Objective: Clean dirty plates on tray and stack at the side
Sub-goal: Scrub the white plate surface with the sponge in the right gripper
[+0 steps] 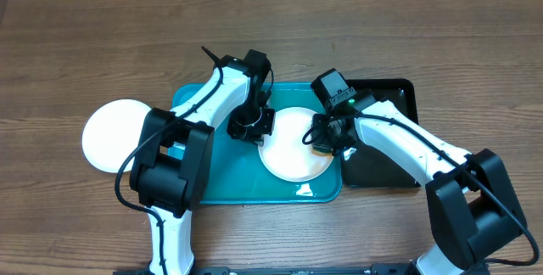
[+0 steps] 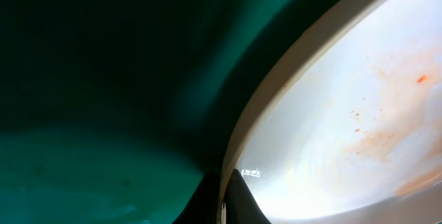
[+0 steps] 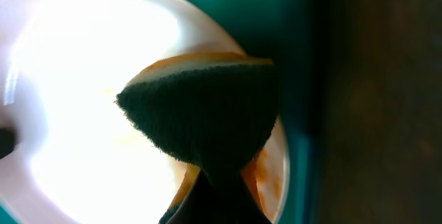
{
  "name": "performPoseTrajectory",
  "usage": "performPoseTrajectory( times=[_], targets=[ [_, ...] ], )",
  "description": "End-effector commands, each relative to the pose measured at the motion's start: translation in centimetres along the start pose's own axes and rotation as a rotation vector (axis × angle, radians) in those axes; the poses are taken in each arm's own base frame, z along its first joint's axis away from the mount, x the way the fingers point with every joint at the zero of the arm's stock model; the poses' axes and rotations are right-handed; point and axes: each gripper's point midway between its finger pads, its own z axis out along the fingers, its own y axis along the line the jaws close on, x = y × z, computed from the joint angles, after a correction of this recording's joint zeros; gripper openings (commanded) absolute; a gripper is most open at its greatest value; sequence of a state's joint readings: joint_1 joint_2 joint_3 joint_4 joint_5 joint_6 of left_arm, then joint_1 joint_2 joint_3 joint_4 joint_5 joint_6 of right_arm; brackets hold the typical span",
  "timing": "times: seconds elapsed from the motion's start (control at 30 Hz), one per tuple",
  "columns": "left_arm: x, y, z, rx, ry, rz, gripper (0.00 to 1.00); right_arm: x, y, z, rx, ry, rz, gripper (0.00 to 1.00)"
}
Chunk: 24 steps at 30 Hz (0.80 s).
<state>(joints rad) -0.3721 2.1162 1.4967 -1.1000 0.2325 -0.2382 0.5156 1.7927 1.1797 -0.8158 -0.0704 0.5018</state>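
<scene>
A white plate (image 1: 293, 148) with orange-red smears lies on the teal tray (image 1: 212, 186). My left gripper (image 1: 252, 124) is shut on the plate's left rim; in the left wrist view its fingers (image 2: 224, 200) pinch the rim, with smears on the plate (image 2: 359, 113). My right gripper (image 1: 327, 135) is shut on a dark green sponge (image 3: 207, 110) and presses it on the plate's right side (image 3: 76, 113), where orange sauce shows by the rim. A second white plate (image 1: 114, 135) lies on the table left of the tray. I see no pale yellow plate.
A narrow black tray (image 1: 386, 139) lies right of the teal tray, partly under my right arm; it also shows in the right wrist view (image 3: 376, 99). The wooden table (image 1: 85, 37) stretches all around.
</scene>
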Motion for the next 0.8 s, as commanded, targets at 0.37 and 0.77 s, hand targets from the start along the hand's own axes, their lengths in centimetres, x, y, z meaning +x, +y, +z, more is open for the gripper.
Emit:
performPoseTrajectory(
  times=[0.37, 0.77],
  targets=[
    [0.3, 3.9, -3.2, -0.203, -0.079, -0.106, 0.04, 0.2, 4.8, -0.3, -0.136, -0.027, -0.188, 0.04],
    [1.0, 3.5, -5.4, -0.193, -0.119, -0.128, 0.04, 1.7, 3.4, 3.5, -0.072, 0.078, -0.172, 0.04]
  ],
)
